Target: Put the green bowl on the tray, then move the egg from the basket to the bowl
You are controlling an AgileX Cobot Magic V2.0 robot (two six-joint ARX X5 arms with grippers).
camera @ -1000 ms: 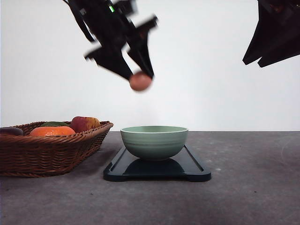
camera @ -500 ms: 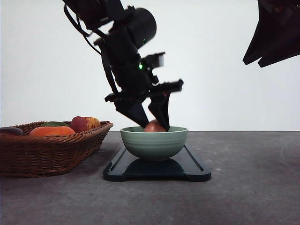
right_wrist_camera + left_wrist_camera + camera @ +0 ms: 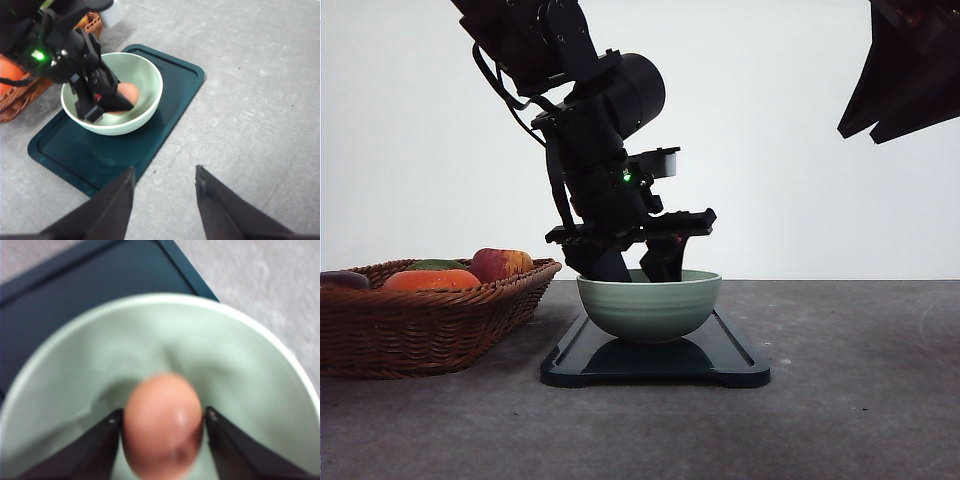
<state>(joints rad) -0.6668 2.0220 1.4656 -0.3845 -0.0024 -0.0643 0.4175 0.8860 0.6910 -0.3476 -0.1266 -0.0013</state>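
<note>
The green bowl [image 3: 649,304] already sat on the tray [image 3: 732,360]; the left gripper [image 3: 162,440], down inside it, was opening its fingers around the egg [image 3: 161,422], letting it go

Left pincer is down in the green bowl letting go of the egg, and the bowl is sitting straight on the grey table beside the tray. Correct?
Not quite. The green bowl sits on the tray, not on the bare table; the right wrist view shows the dark tray under and around it, and the front view agrees. The rest holds: the left pincer is inside the bowl, opening around the egg to let it go.
</note>
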